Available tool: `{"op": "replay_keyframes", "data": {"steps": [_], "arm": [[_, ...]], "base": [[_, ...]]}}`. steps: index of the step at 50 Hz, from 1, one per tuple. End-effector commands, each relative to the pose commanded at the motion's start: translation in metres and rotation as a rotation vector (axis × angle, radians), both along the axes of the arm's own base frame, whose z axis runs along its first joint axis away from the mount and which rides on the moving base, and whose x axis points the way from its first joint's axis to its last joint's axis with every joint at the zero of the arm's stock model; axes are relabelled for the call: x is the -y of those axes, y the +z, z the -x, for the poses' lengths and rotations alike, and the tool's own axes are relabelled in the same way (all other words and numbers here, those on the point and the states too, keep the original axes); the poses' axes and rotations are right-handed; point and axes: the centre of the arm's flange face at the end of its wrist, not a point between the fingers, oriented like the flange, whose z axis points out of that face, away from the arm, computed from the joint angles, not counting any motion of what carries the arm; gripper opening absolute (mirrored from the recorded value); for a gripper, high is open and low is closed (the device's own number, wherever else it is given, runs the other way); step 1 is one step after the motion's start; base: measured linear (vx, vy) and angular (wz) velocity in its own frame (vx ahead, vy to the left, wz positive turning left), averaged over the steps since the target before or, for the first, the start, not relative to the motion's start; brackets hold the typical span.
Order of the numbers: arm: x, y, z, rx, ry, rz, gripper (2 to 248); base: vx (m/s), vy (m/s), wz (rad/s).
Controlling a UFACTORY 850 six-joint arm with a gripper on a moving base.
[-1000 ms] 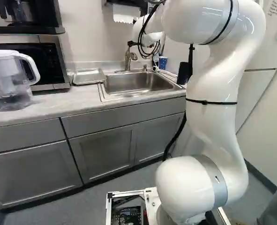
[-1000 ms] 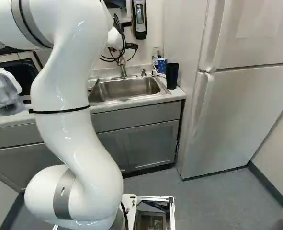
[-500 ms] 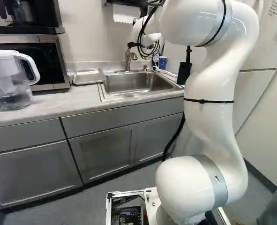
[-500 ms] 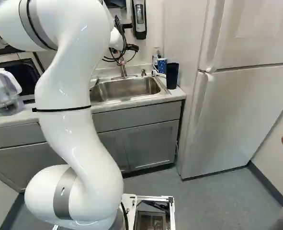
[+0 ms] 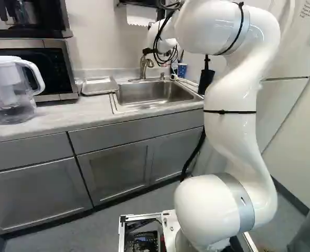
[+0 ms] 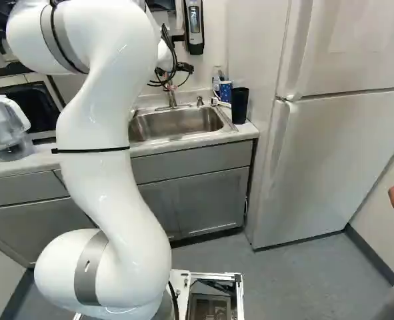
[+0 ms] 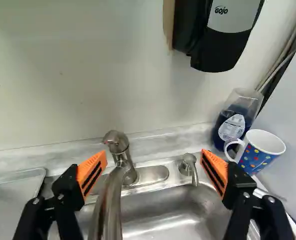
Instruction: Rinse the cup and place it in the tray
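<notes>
- The gripper [image 7: 154,159] has its fingers spread well apart, nothing clamped between the orange pads [image 7: 91,172]; it hangs over the faucet [image 7: 112,200], whose spout shows between the fingers.
- The cup to rinse, a blue dotted cup [image 7: 262,151] with a handle, is on the refrigerator [image 6: 343,147] side of the faucet, past the small pump [image 7: 189,167]; its handle points back towards the faucet; a bottle of blue liquid [image 7: 236,117] is just beside it.
- The tray [image 5: 99,85] lies on the faucet's other side, beside the sink [image 5: 155,93].
- The step in hand looks like reaching for the cup; rinsing and placing are left to do.
- Best to move away from the faucet at a height that clears spout and pump; then line up so the fingers straddle the cup's body, clear of handle and bottle.
- It looks hard and smooth, so close evenly and firmly; lift straight up before swinging back to the faucet; mind the dark tumbler [image 6: 240,105], also on the faucet's refrigerator side, which a wide finger could knock.
</notes>
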Motion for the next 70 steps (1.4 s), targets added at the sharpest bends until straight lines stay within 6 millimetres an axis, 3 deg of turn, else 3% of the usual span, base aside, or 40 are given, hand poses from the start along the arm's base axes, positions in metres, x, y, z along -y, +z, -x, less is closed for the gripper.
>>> {"op": "replay_keyframes", "data": {"steps": [22, 70], "arm": [[0.000, -0.003, -0.019, 0.013, -0.001, -0.001, 247], [0.005, 0.003, -0.024, 0.093, -0.009, -0.005, 247]], "base": [[0.000, 0.000, 0.000], [0.000, 0.000, 0.000]]}}
